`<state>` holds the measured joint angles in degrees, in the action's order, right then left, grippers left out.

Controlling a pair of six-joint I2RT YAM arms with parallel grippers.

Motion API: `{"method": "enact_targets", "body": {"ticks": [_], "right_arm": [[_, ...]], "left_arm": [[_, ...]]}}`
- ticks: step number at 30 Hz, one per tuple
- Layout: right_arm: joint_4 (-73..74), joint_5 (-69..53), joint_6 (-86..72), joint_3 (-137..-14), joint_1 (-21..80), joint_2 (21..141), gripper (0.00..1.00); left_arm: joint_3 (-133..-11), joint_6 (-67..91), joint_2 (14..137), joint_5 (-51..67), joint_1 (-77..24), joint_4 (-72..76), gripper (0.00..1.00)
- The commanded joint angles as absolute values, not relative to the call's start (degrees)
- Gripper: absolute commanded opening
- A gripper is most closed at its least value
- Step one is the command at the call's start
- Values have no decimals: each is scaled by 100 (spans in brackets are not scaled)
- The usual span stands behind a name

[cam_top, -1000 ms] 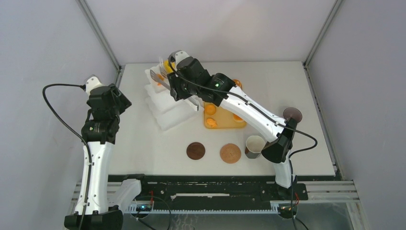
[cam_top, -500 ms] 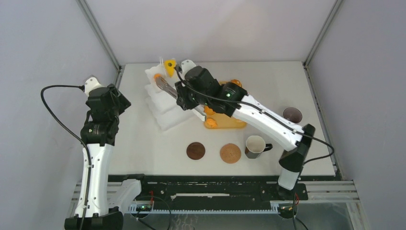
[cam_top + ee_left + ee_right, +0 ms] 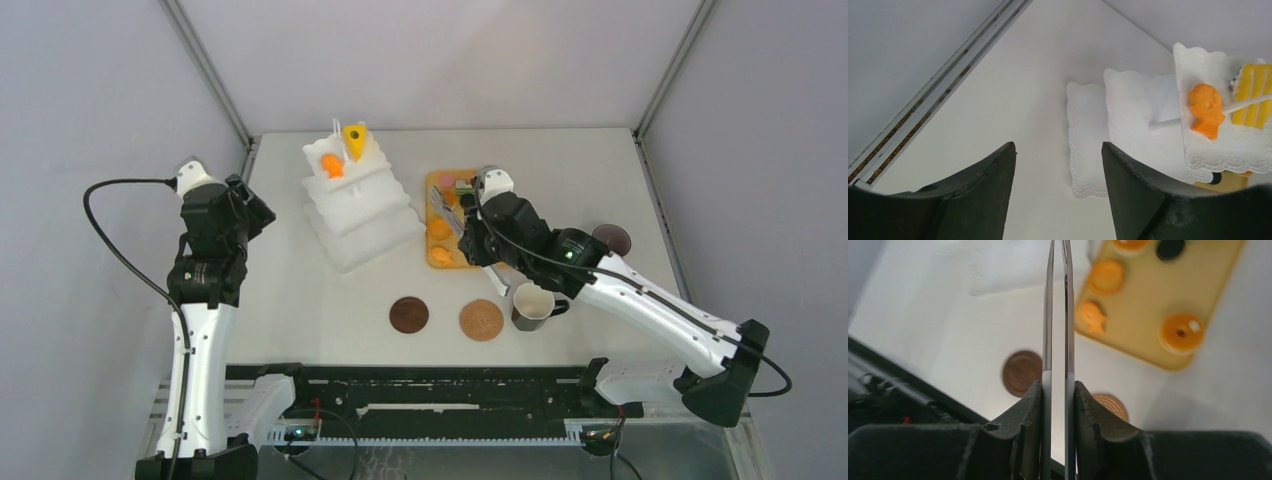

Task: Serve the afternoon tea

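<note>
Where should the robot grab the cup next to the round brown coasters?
Probably by its handle, coming from the right. The mug stands upright and its handle sticks out that way, away from the nearest coaster, so nothing blocks it.

White desk (image 3: 300, 300); white frilled stand (image 3: 365, 225); orange fish pastry (image 3: 1206, 109); yellow striped cake wedge (image 3: 1254, 80); tan tray (image 3: 1148, 295); silver tongs (image 3: 1047, 350); dark brown coaster (image 3: 408, 314); lighter brown coaster (image 3: 481, 320).

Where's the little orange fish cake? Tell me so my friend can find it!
Look for the white tiered stand. On its top tier lies the orange fish pastry, beside the yellow cake wedge. It's the only orange thing up there.
</note>
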<state>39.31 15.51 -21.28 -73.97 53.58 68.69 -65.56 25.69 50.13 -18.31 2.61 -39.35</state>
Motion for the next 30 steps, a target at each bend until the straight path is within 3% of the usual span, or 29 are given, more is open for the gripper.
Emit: {"method": "enact_targets", "body": {"ticks": [1, 5, 9, 13, 30], "right_arm": [[4055, 1596, -2547, -6905, 4951, 7148, 0], [4104, 1244, -2315, -6888, 4830, 7637, 2], [4096, 1084, -2043, -6898, 4791, 8046, 27], [4109, 1074, -1890, -6899, 4790, 8319, 40], [4027, 988, -1699, -6899, 4737, 8893, 51]], "left_arm": [[-6460, 2715, 4950, -1507, 304, -3602, 68], [-6476, 2676, 4985, -1476, 304, -3604, 68], [-6484, 2619, 4976, -1514, 301, -3637, 68], [-6478, 2619, 4982, -1527, 307, -3657, 68], [-6425, 2624, 5061, -1559, 304, -3612, 68]]}}
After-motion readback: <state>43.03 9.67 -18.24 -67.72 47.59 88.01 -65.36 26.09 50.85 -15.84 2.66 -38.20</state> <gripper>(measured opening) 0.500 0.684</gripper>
